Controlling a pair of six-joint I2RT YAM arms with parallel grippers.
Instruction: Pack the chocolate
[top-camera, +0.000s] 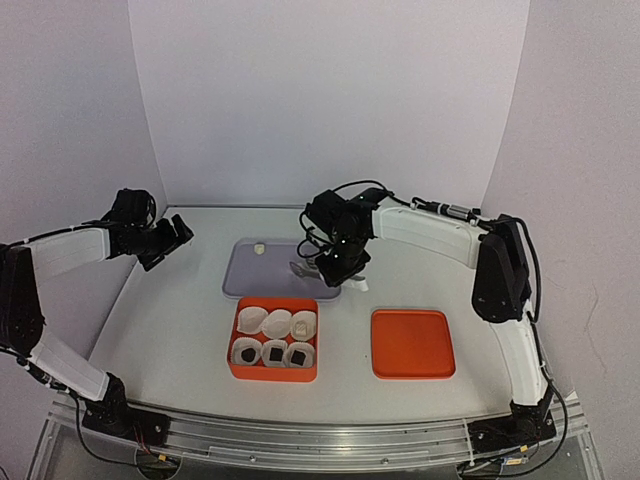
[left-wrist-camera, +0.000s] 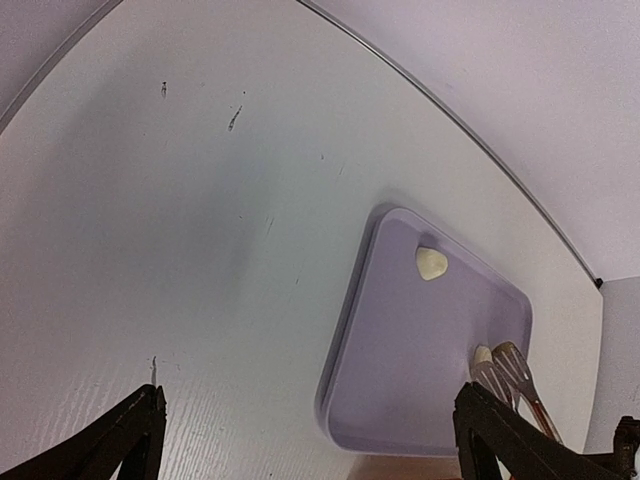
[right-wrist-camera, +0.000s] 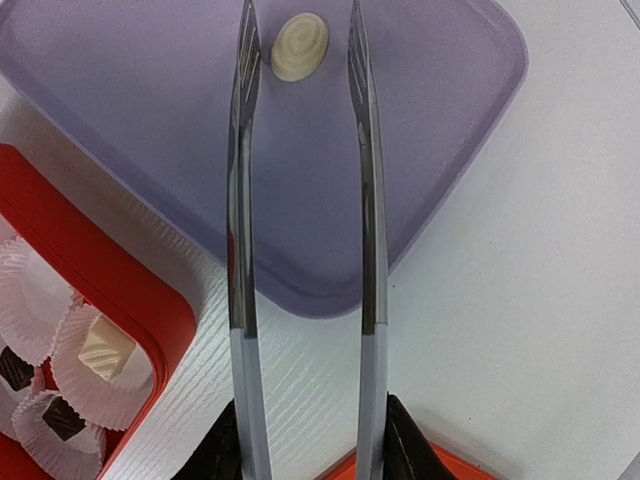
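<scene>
Right wrist view looked down the length of metal tongs (right-wrist-camera: 238, 250) gripped by the right pincer (right-wrist-camera: 305, 445), whose jaws were closed partway around the tong handles at the bottom of the frame. The two tong arms stood apart. A cream-white chocolate chunk (right-wrist-camera: 299, 46) lay between their tips at the top centre, on a lilac tray (right-wrist-camera: 420, 150). The tips seemed spread so that they could straddle the chunk before squeezing; whether they touched it could not be told.

At the lower left of that frame sat a red box (right-wrist-camera: 140, 290) lined with crinkled paper cups (right-wrist-camera: 30, 300). One packed white chunk (right-wrist-camera: 105, 350) and dark chunks (right-wrist-camera: 62, 420) sat in cups.

Top external view showed three dark pieces in the box's bottom row and one white piece at the right of the upper row. Two cups looked unfilled, which fits the two pieces left on the tray. A second white chunk (top-camera: 259, 247) lay near the tray's upper edge. An orange lid (top-camera: 413, 343) lay flat on the tabletop (top-camera: 180, 330) to the right of the box, probably set aside so the box stayed open.

At the left of that frame the left pincer (top-camera: 170, 238) hung wide open and held nothing, well apart from the tray, likely parked clear of the working arm.
</scene>
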